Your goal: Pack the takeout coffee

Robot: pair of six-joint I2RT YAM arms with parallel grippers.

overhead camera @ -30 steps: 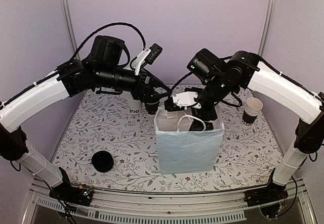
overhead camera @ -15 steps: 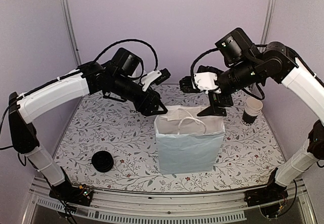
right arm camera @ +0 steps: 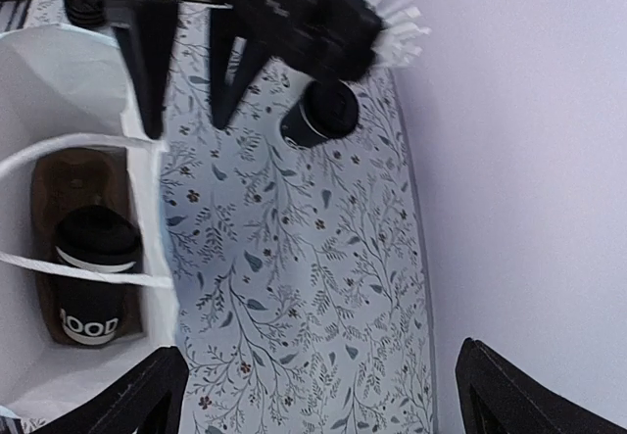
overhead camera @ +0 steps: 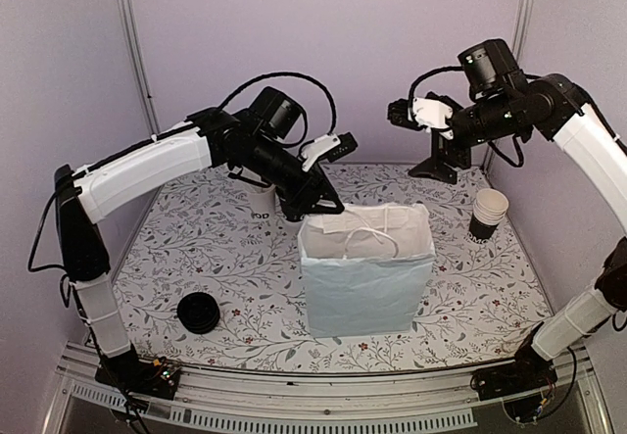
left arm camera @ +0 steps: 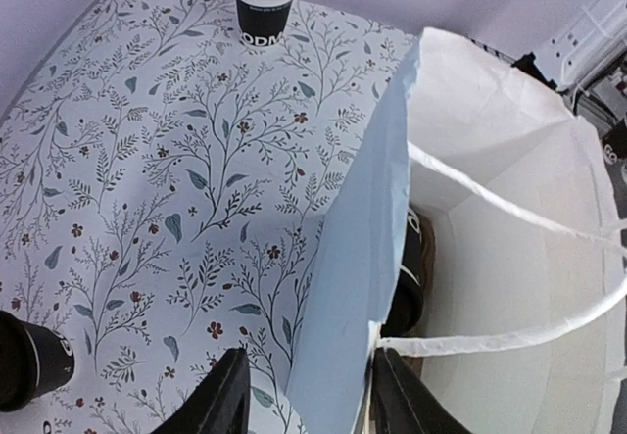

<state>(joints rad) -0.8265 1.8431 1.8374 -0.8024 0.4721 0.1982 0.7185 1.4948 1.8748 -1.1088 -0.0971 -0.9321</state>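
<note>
So, left gripper [left arm camera: 313, 356]: fingers partly apart, one on each side of the bag's top edge. There's a sliver of desk showing between the outer finger and the paper, so it's not pinching it as far as I can see
right gripper [right arm camera: 318, 351]: spread wide, nothing in it, hanging up high toward the back right of the bag
bag [overhead camera: 364, 282]: white paper with rope handles, standing upright and open in the middle of the desk
takeout coffee [right arm camera: 93, 238]: inside the bag, on its side at the bottom with its lid on, sitting on a brown tray [right arm camera: 69, 174]
stack of cups [overhead camera: 488, 214]: unlidded, cream insides, on the desk to the right of the bag, well apart from it
loose lids [overhead camera: 199, 313]: low black pile near the front left
desk [overhead camera: 196, 248]: floral-print cover
</note>
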